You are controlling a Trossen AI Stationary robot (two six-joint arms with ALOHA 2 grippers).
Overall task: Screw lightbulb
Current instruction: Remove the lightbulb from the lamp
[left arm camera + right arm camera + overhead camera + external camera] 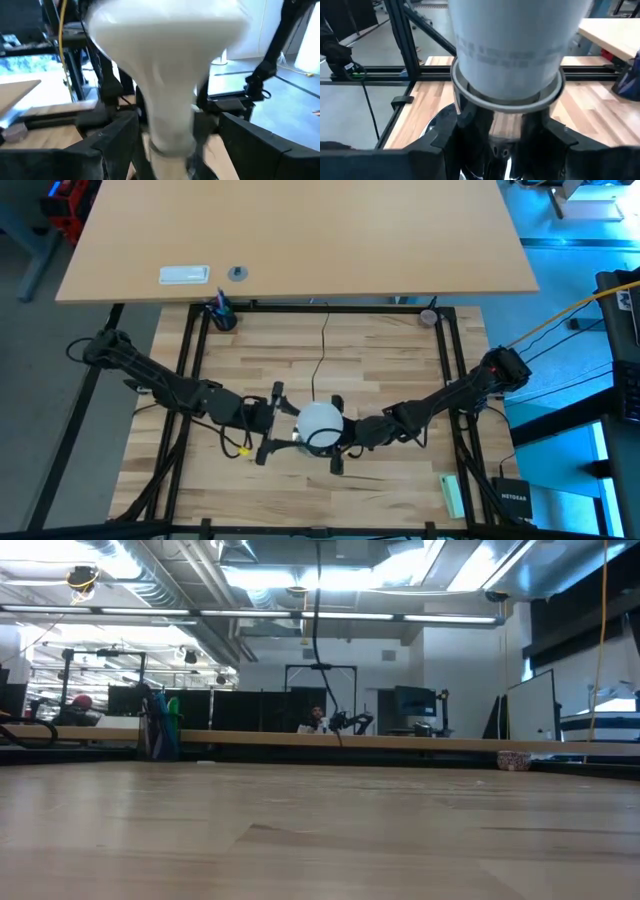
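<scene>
The frosted white lightbulb (320, 420) is held up over the middle of the wooden table between my two grippers, globe upward. In the left wrist view its globe (165, 35) tapers to a pale neck between my left fingers. In the right wrist view the neck (507, 55) ends in a ring above the shiny metal socket (492, 150). A thin black cord (324, 345) runs from the socket toward the far edge. My left gripper (275, 423) is part open around the bulb from the left. My right gripper (342, 435) is shut on the socket from the right. The low view shows neither gripper. My left gripper has the bulb's pale neck (167, 127), low down near the screw base, between its two part-open fingers (117, 132). It comes level from the table's left. The bulb stands upright, clear of the table. My right gripper pinches the metal socket (495, 137) just under the bulb's ring, between its two fingers (447, 142). It comes level from the table's right. The socket is lifted clear of the table, with the bulb upright on top.
A dark cup with pens (221, 314) stands at the far left corner of the frame and a small roll (428, 317) at the far right. A green block (452, 495) lies near right. A second table (300, 230) lies beyond, with a white item (185, 275).
</scene>
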